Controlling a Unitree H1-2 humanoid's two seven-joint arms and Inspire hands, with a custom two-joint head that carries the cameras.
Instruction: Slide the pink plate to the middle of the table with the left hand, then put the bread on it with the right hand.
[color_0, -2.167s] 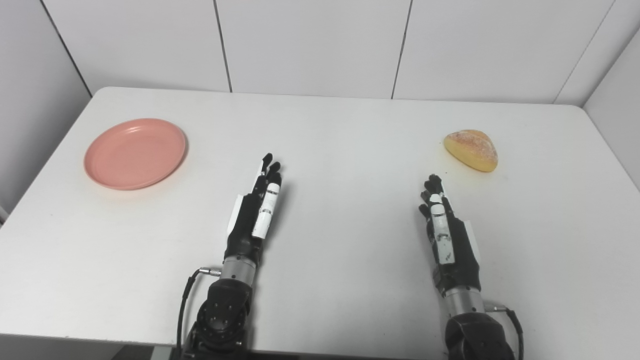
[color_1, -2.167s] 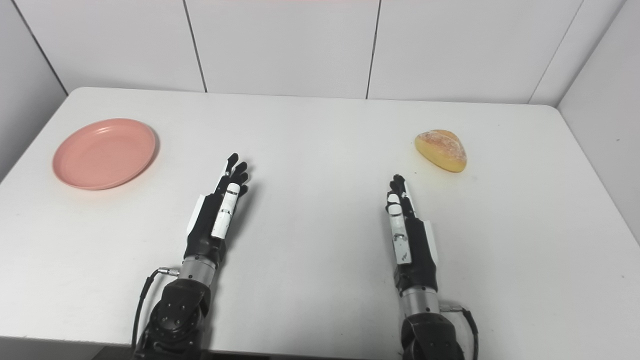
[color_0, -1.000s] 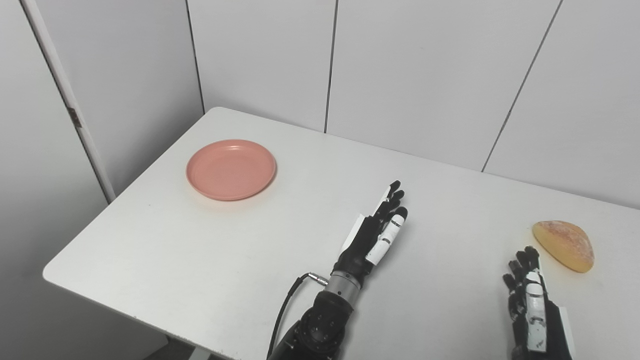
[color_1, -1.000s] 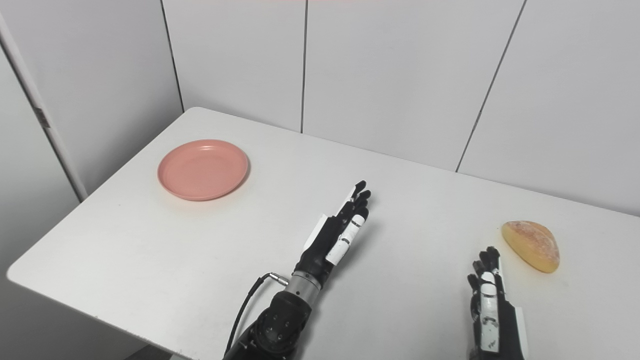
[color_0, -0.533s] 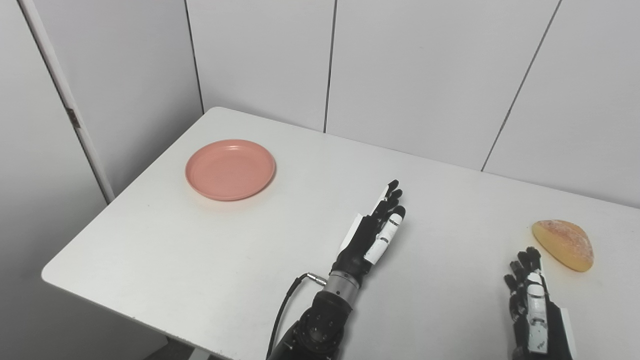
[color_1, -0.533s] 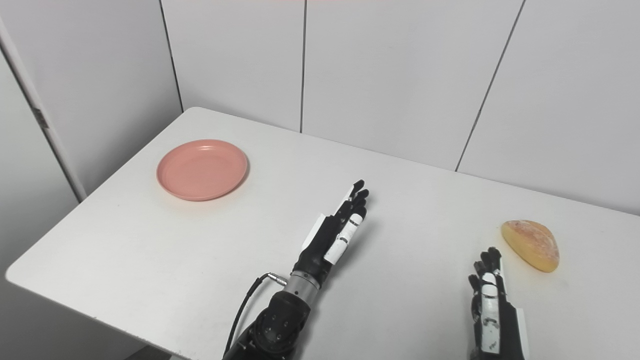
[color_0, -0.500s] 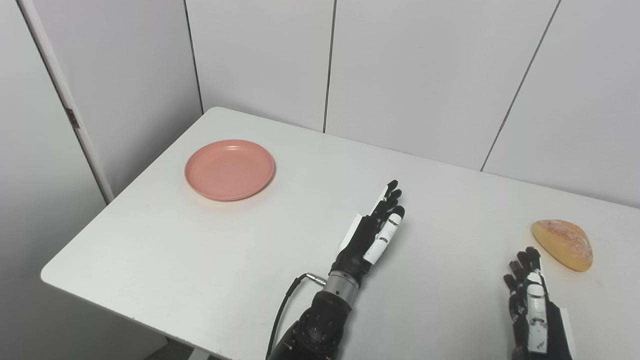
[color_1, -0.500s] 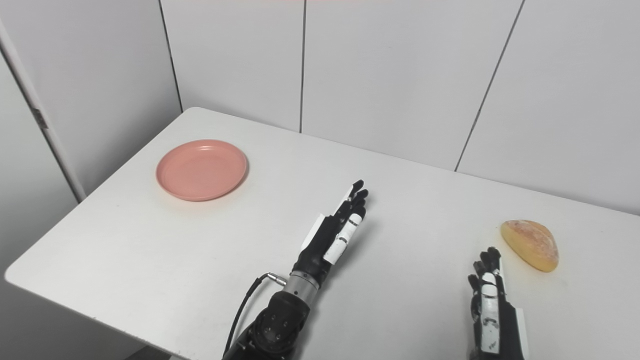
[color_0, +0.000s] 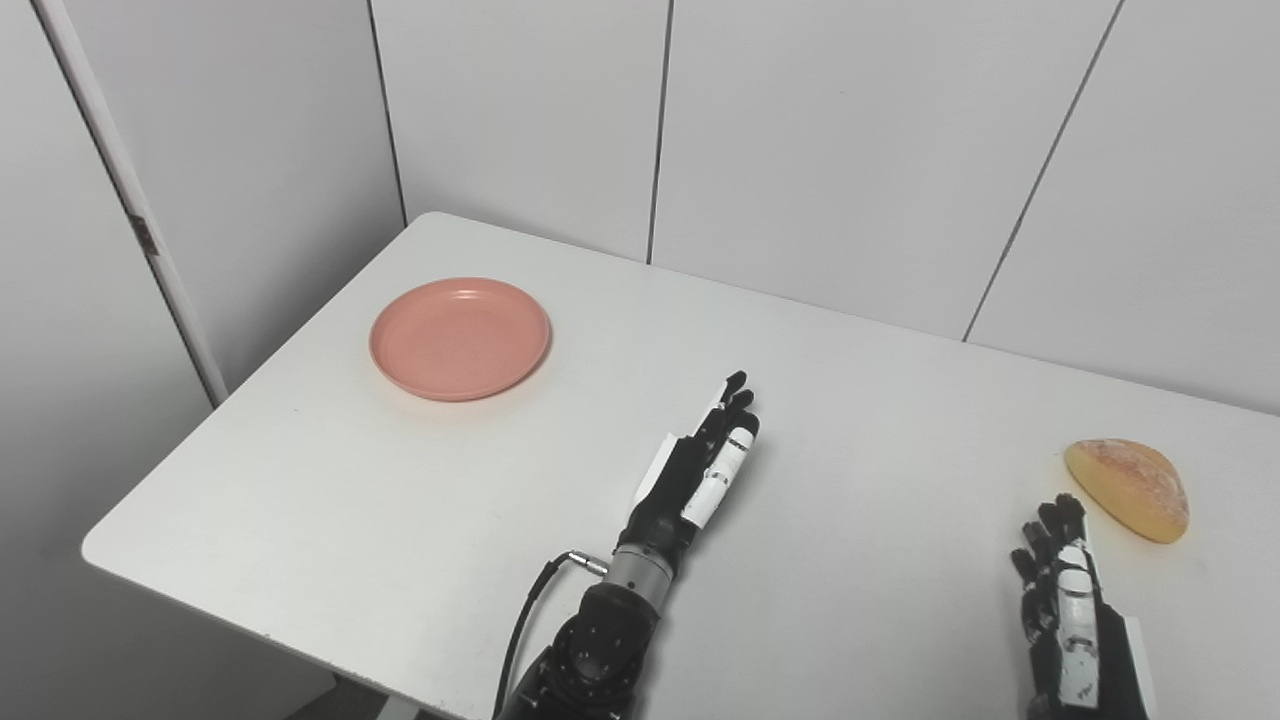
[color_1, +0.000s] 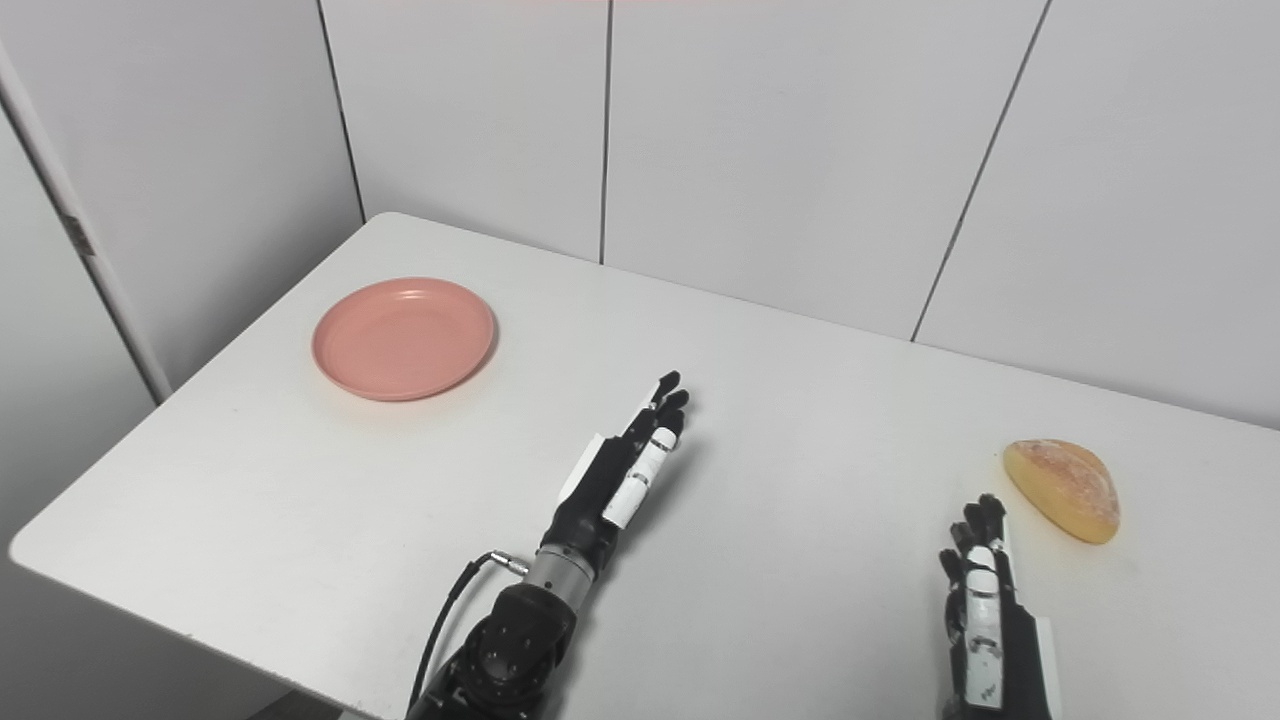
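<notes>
Pink plate (color_0: 460, 338): empty, far-left on the table (color_0: 400, 500), well apart from our left hand (color_0: 700, 470), whose fingers are straight, holding nothing, angled for the reach; bread (color_0: 1127, 489): far right, beside our waiting right hand (color_0: 1065, 610), likewise empty and extended.

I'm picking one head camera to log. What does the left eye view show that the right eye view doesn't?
Left eye view only: more of the side wall left of the table. Right eye view only: more bare table to the right of the bread. Both: the pink plate, empty, near the far left corner; the left hand open at mid-table; the right hand open, just short of the bread and apart from it.
</notes>
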